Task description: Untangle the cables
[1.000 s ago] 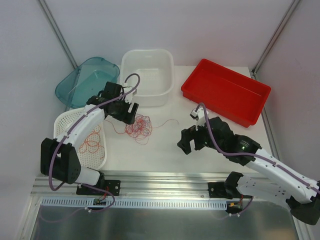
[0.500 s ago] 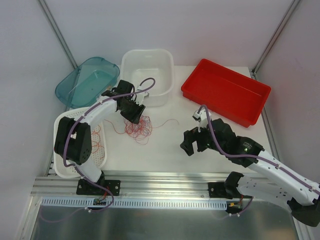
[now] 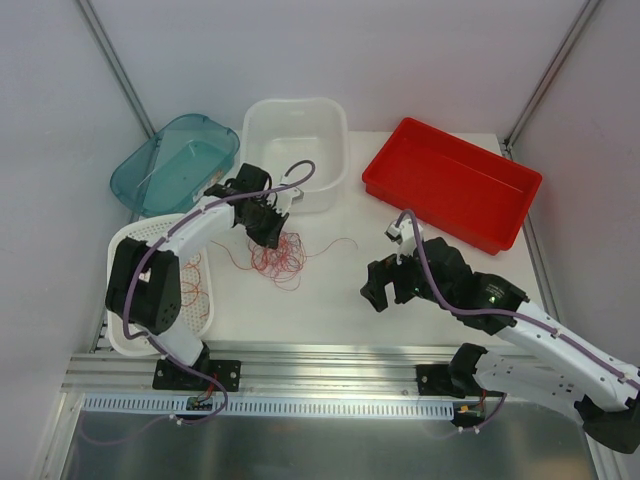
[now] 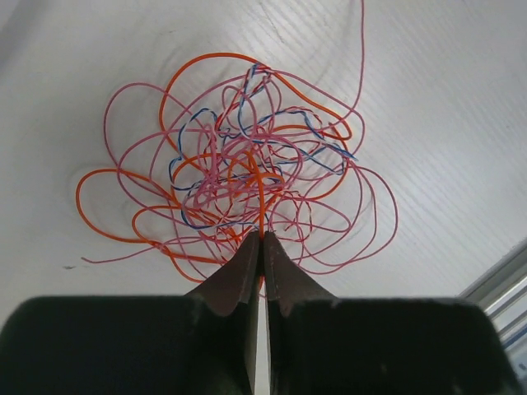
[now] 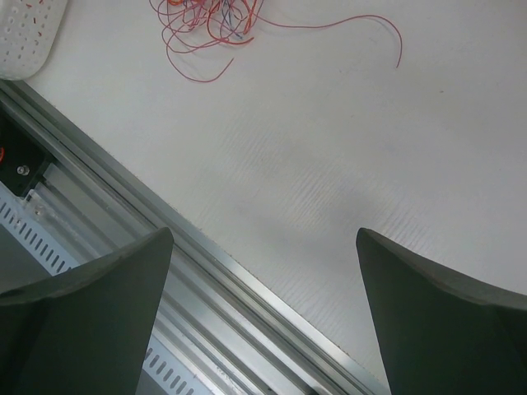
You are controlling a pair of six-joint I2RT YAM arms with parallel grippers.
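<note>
The cables (image 3: 281,259) lie as a fist-sized tangle of orange, pink and a few blue hair-thin wires (image 4: 247,169) on the white table, left of centre. My left gripper (image 3: 267,232) stands at the tangle's far edge. In the left wrist view, my left gripper (image 4: 262,239) is shut on an orange wire that runs up out of the jaws into the tangle. My right gripper (image 3: 386,287) hovers well to the right of the tangle. It is open (image 5: 263,234) with nothing between its fingers. The tangle (image 5: 207,20) and one long stray red wire (image 5: 346,25) lie far ahead of it.
A white perforated basket (image 3: 202,312) at the left holds more red wire loops (image 3: 193,276). At the back stand a teal tub (image 3: 180,160), a white tub (image 3: 296,190) and a red tray (image 3: 450,180). An aluminium rail (image 3: 320,355) runs along the table's near edge.
My left arm shifted slightly right and down at the tangle's far edge, and its gripper went from open to shut on an orange wire. The right arm barely moved.
</note>
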